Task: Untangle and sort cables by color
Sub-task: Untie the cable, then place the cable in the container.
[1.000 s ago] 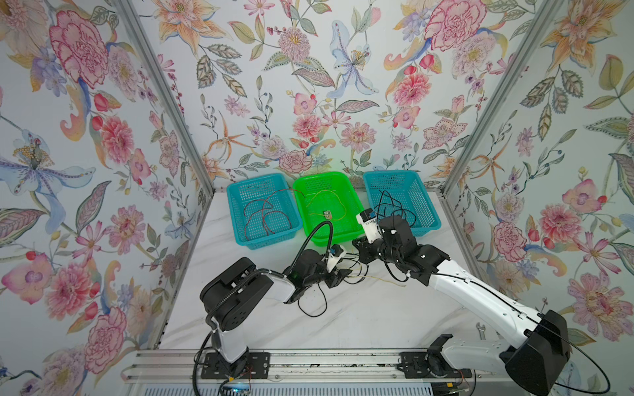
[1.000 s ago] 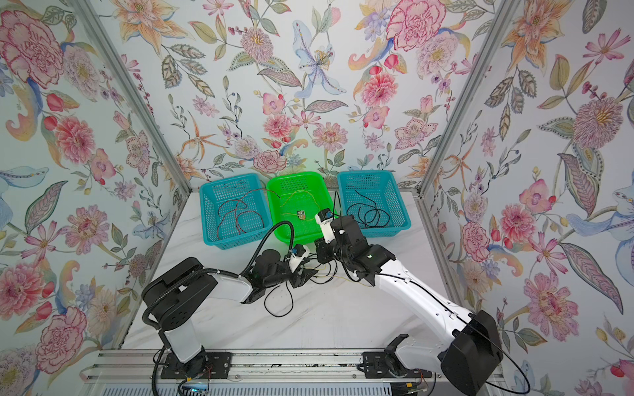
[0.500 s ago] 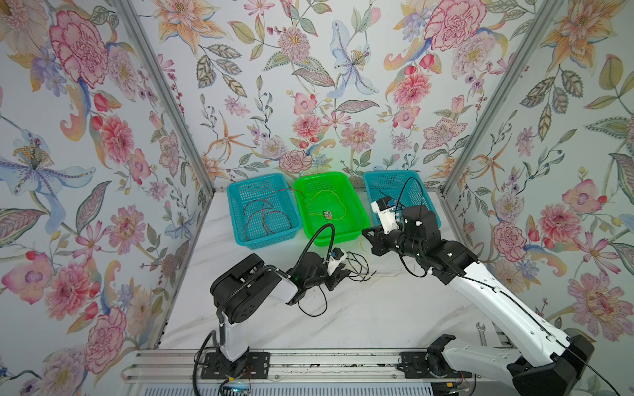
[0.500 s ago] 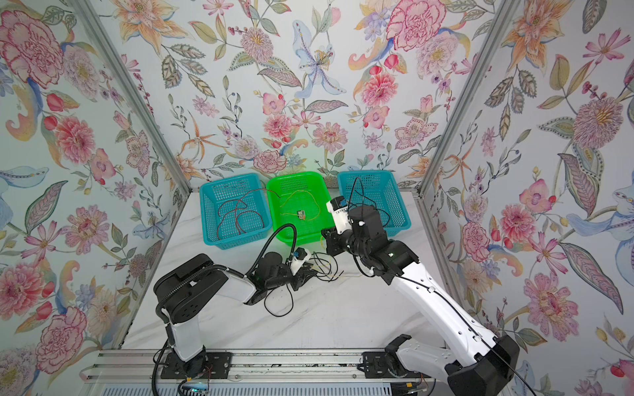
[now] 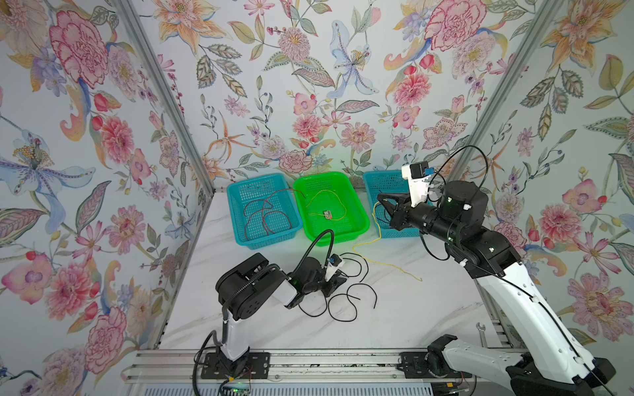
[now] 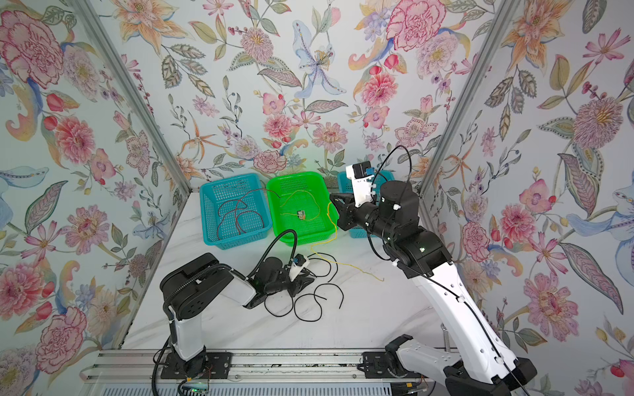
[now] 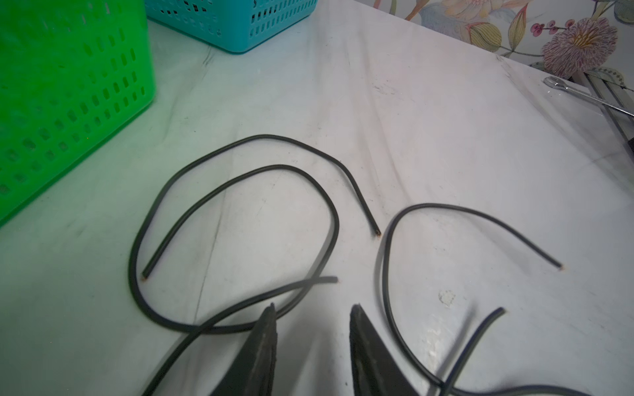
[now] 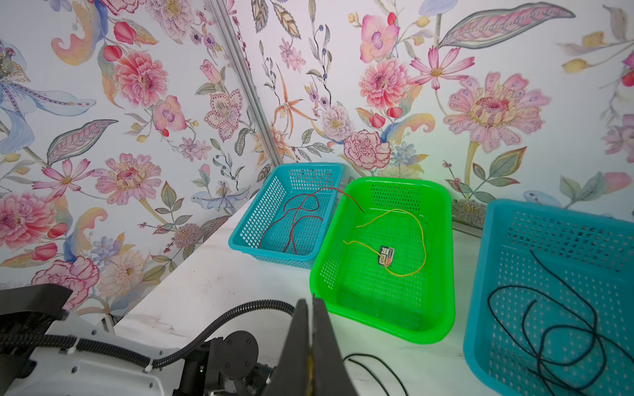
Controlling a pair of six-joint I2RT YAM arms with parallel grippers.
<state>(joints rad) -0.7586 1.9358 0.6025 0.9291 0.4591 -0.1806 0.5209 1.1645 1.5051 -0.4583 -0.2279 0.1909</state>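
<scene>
Several black cables point(image 5: 346, 298) lie in loose curls on the white table, also seen in the left wrist view point(image 7: 240, 178). My left gripper point(image 5: 338, 279) point(image 7: 313, 308) sits low over them, open, with nothing between its fingers. My right gripper point(image 5: 381, 200) point(image 8: 311, 301) hangs raised in front of the right teal basket point(image 5: 384, 178), shut on a yellow cable point(image 5: 377, 226). That cable drops to the table and trails off to the right. Red cables point(image 5: 264, 214) lie in the left teal basket point(image 5: 236, 219). Another yellow cable point(image 8: 420, 233) lies in the green basket point(image 5: 329, 238). Black cables point(image 8: 555, 329) lie in the right teal basket.
The three baskets stand side by side against the back wall. A small printed tag point(image 8: 386, 255) lies in the green basket. A wrench point(image 5: 481, 331) rests near the table's right edge. Flowered walls close in the left, back and right sides.
My right gripper has risen and swung back to the right toward the baskets, drawing the yellow cable out of the black tangle. The left gripper has stayed low by the black cables, its jaws a little narrower.
</scene>
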